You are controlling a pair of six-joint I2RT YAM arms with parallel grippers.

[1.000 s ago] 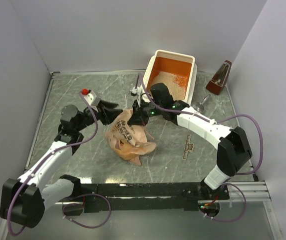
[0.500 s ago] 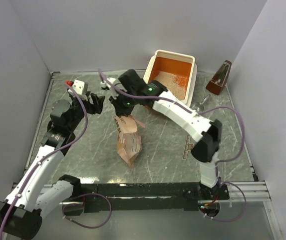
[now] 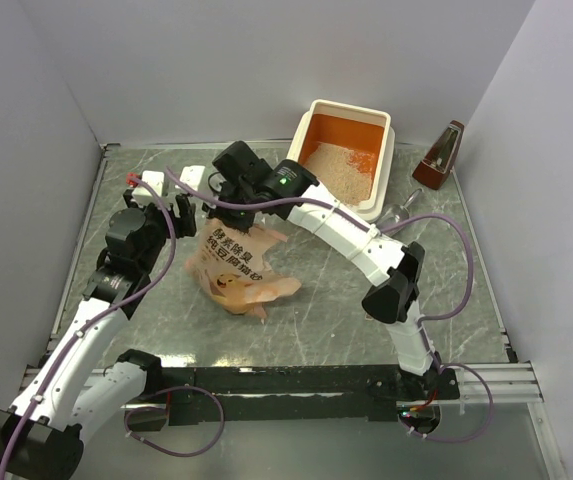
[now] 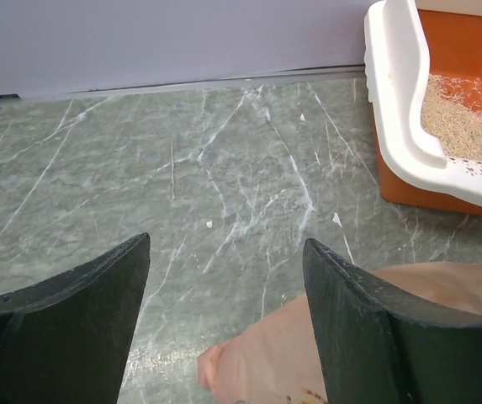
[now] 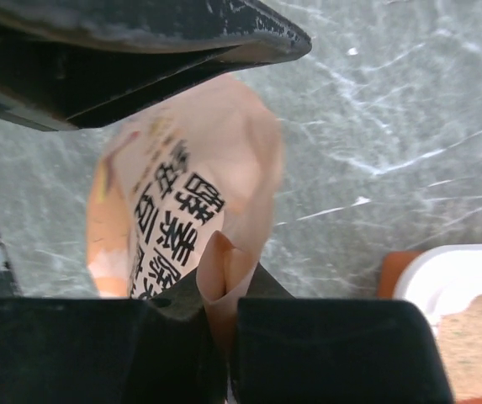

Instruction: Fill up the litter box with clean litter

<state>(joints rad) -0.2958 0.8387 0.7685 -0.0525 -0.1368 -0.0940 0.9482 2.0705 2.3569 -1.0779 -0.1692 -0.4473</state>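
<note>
The litter box [image 3: 387,150] stands at the back right, cream-white outside and orange inside, with clean litter [image 3: 340,165] over its near part. It also shows in the left wrist view [image 4: 405,109] with the litter [image 4: 463,114], and in the right wrist view [image 5: 447,269]. My right gripper [image 3: 228,207] is shut on a top fold of the peach-pink bag [image 3: 231,265], which hangs down to the table. The pinched fold shows in the right wrist view [image 5: 224,273]. My left gripper [image 4: 225,244] is open and empty, just left of the bag [image 4: 299,353].
A brown metronome [image 3: 439,155] stands by the right wall. A grey metal scoop [image 3: 398,210] lies just right of the litter box. Enclosure walls close off the left, back and right sides.
My right arm has swung left, carrying the bag away from the litter box, and the bag now sags onto the table. My left gripper has pulled back to the left, off the bag.
</note>
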